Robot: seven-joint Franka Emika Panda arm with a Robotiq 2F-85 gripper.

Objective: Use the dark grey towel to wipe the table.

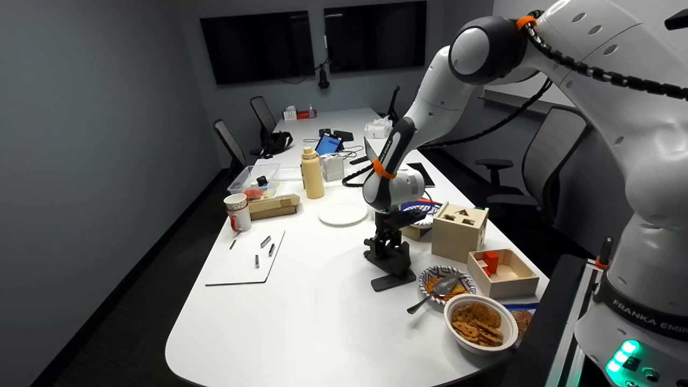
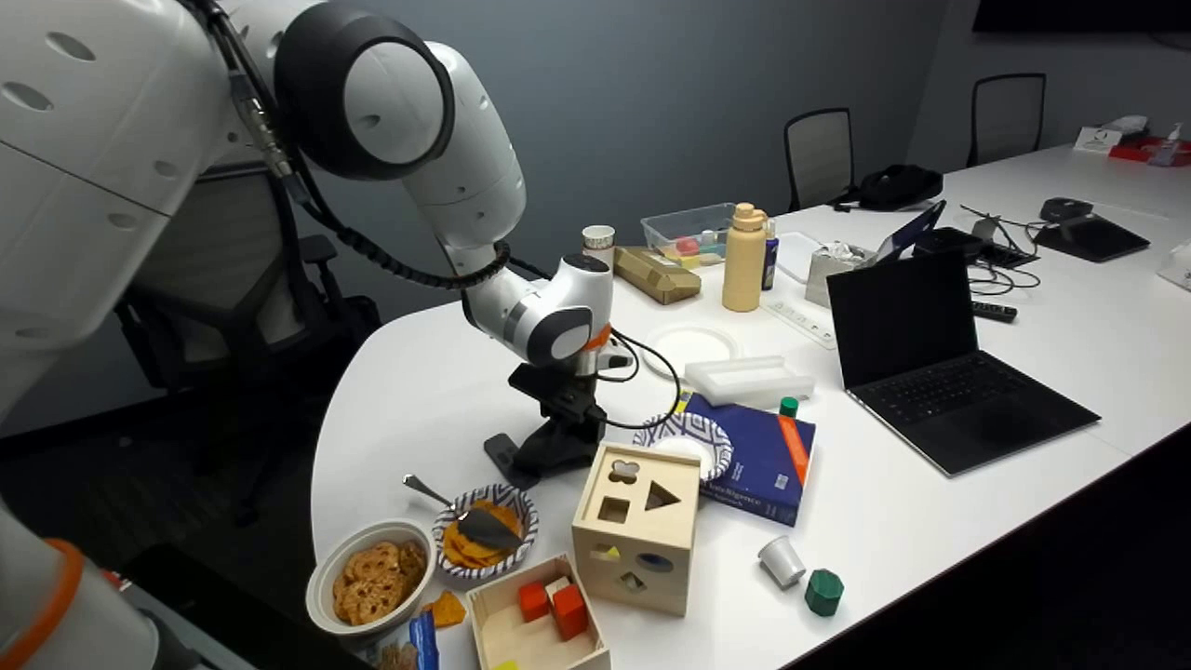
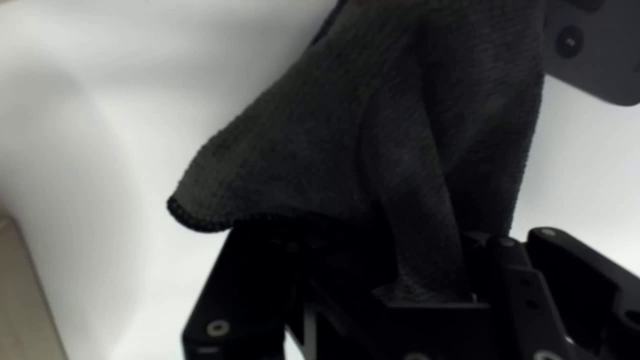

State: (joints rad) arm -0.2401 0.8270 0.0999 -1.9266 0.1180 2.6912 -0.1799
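I can see the end effector (image 1: 386, 248) clamped on the dark grey towel (image 3: 310, 150), folds bunched in its grip. The towel is near the wooden cube (image 2: 635, 535), low at the white desk (image 1: 301, 333); whether it touches, I can't tell. A black remote (image 1: 384, 284) lies apart from the cube, and a bowl of chips (image 2: 475, 569) sits near it.

Dark grey towel (image 3: 310, 150), white table (image 1: 269, 333), black claw (image 3: 385, 245), tan bottle (image 2: 744, 265), white bowl (image 2: 528, 531) with dark geometric pattern.
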